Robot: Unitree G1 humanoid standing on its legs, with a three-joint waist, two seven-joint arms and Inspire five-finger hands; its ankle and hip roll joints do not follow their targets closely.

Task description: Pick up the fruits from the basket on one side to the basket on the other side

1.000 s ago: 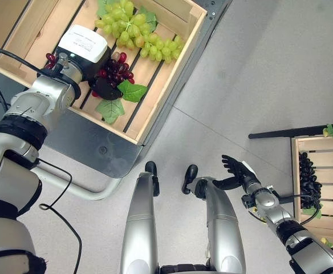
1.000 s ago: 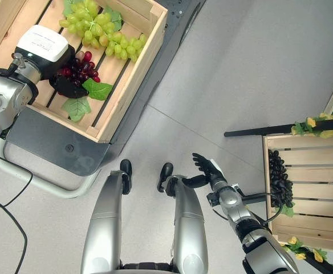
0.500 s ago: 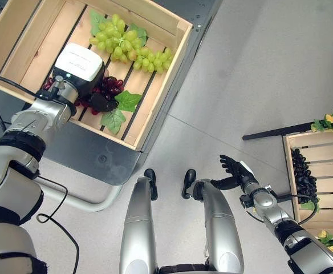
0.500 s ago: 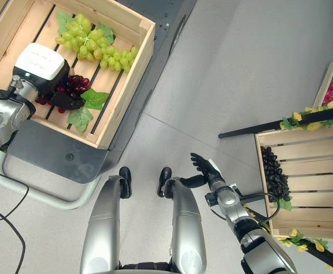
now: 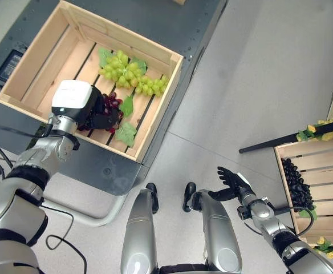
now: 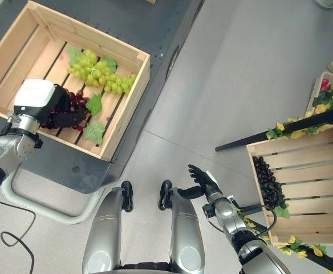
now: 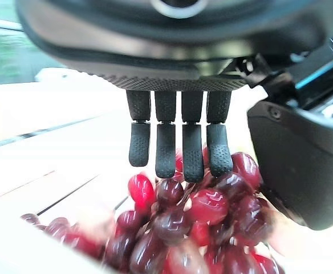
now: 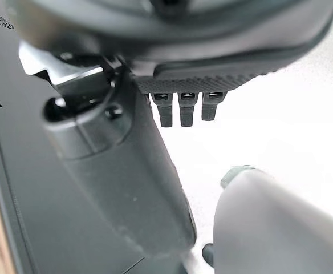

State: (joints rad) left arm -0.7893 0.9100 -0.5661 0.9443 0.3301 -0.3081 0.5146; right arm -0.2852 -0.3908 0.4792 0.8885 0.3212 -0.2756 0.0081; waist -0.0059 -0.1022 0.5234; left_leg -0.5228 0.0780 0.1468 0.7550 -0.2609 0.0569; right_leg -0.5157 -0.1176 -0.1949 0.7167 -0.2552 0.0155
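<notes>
Left crate (image 5: 155, 123): wooden, slatted floor, sits on a dark platform (image 5: 86, 165). It holds green grapes (image 5: 133, 74) toward its far side and red grapes (image 5: 110, 108) toward its near edge, a leaf (image 5: 125, 135) just beside them.

Right crate (image 6: 317, 188): well apart from the left crate, across bare floor; black grapes (image 6: 267, 184) lie along its left wall.

Left hand (image 5: 101, 119): inside the left crate, on the red grapes. In the wrist view its fingers (image 7: 178, 145) reach down over the bunch (image 7: 195, 228), thumb at the side; the curl looks partial, closing on the cluster.

Right hand (image 6: 203, 181): low, between the crates, fingers spread, holding nothing.

Judgement: step in hand is securing the red bunch. Fingers should close round the bunch's bulk, not single berries, which may pull off. Lift straight up to clear the crate's near wall before swinging toward the right crate. Watch for the leaf snagging.
</notes>
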